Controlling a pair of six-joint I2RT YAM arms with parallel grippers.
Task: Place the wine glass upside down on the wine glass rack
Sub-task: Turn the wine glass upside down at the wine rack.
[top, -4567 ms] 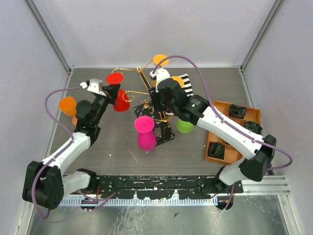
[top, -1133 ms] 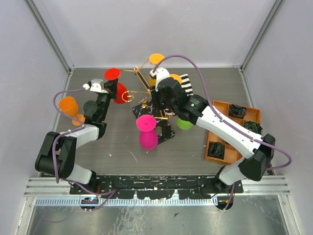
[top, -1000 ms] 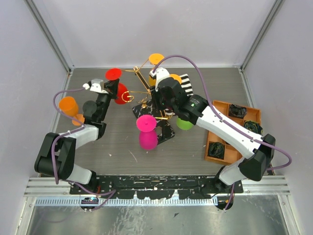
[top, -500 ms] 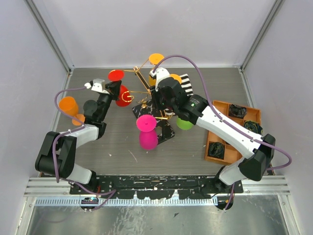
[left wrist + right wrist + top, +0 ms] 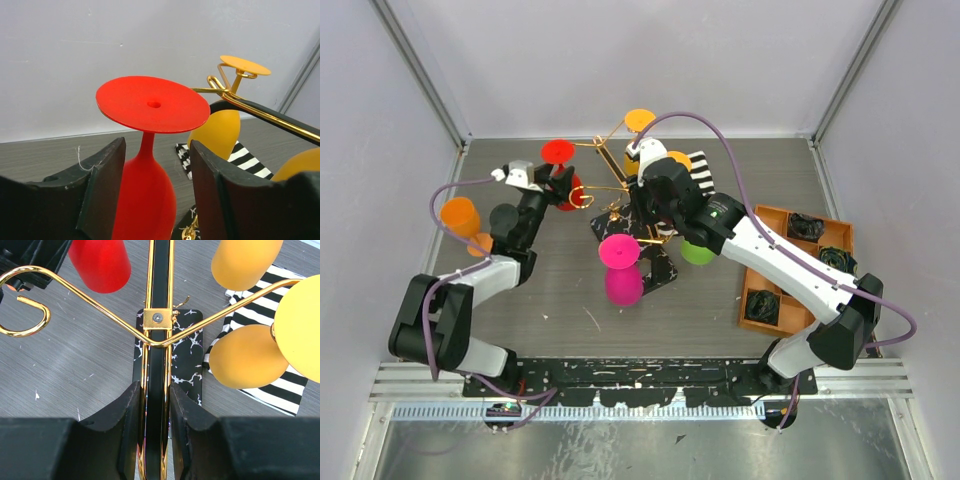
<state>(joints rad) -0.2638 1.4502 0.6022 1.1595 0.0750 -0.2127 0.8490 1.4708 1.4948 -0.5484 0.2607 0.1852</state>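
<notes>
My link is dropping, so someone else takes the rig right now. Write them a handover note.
Left hand: open, fingers either side of the red wine glass, which is upside down, foot up.
Right hand: shut on the post of the wine glass rack.
Done: glass inverted next to the rack.
Left: no view shows what bears the glass. Check that it hangs from a rack arm, then back both hands off.

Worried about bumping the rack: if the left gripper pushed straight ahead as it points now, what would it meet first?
Probably the red wine glass, upside down between the left gripper's open fingers. Farther on stand an orange glass and the wine glass rack's gold arm, though depth is unclear.
</notes>
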